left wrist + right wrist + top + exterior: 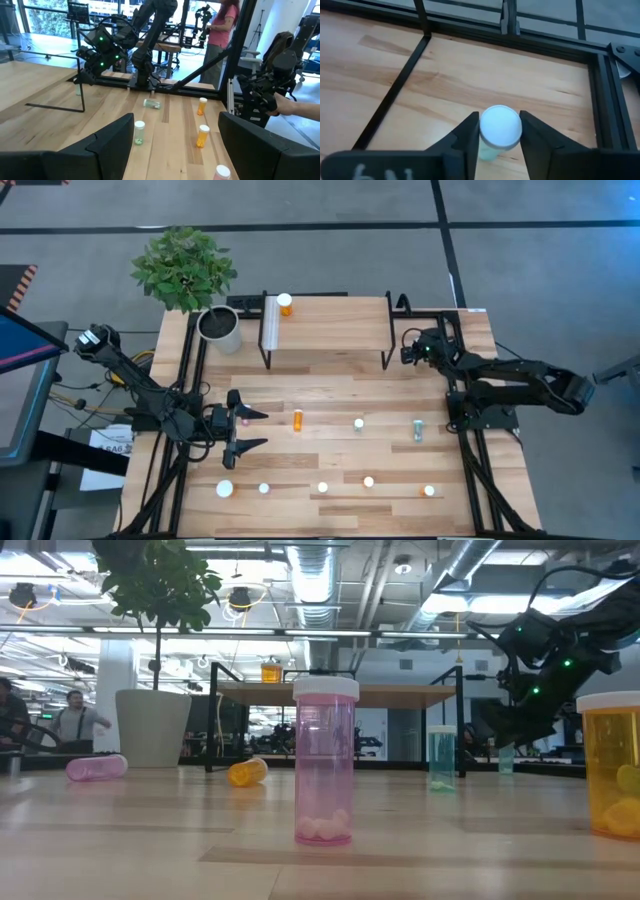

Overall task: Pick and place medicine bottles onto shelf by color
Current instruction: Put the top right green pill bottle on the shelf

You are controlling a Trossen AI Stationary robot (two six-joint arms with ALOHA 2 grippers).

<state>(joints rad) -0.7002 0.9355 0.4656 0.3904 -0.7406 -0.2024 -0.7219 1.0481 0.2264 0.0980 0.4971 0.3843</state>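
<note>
The right gripper's (500, 131) two dark fingers (468, 135) press against either side of a white cap, clamped on a pale teal bottle (500, 129) that stands upright on the tabletop (445, 85) just outside the shelf's (330, 320) right-hand legs. From above, that gripper sits close beside the shelf's right end, its arm reaching back to the table's right edge.

The left gripper (243, 429) waits well in front of the shelf's left end, fingers spread wide with nothing between them, a pink bottle (245, 421) lying close by.

One orange bottle (285, 304) already stands on the shelf near its left end. In front of the shelf another orange bottle (297, 419) lies on its side, with a white-capped one (359, 423) and a second teal bottle (418, 430) towards the right; more stand along the table's near edge.

The grip looks high, at the cap. My worry is that the bottle could pivot or slip as it lifts, or knock the shelf's black leg (395, 95), being so near it.
</note>
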